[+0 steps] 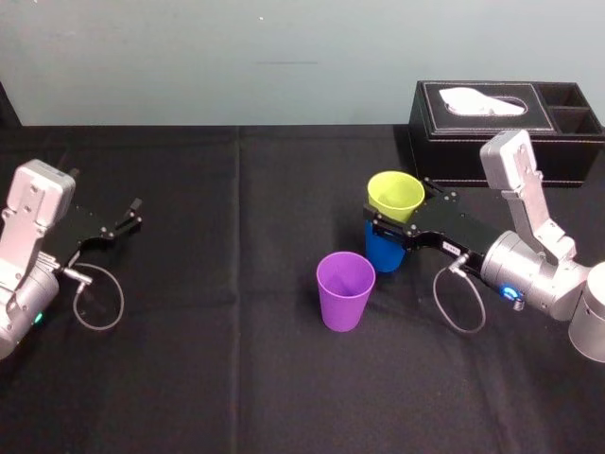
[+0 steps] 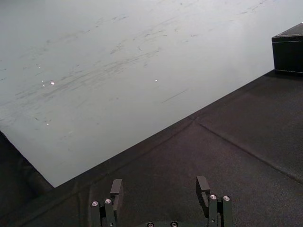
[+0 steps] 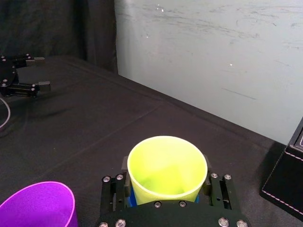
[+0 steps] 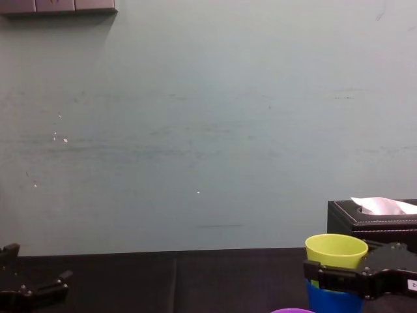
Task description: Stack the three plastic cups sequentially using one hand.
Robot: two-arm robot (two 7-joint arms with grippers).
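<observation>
The yellow-green cup (image 1: 395, 194) is only partway into the blue cup (image 1: 383, 251), right of the table's centre. My right gripper (image 1: 405, 210) reaches in from the right, opening around the yellow-green cup, one finger at each side just below the rim. In the right wrist view the yellow-green cup (image 3: 166, 168) stands mouth up between the fingers (image 3: 125, 176), with a sliver of blue under it. The purple cup (image 1: 345, 288) stands upright alone, nearer me and to the left of the pair. My left gripper (image 1: 128, 218) rests open at the far left, with nothing between its fingers.
A black leather tissue box (image 1: 501, 123) with a white tissue stands at the back right, just behind my right arm. A black cloth (image 1: 236, 378) covers the table. A pale wall runs along the table's back edge. Bare cloth lies between the cups and my left gripper.
</observation>
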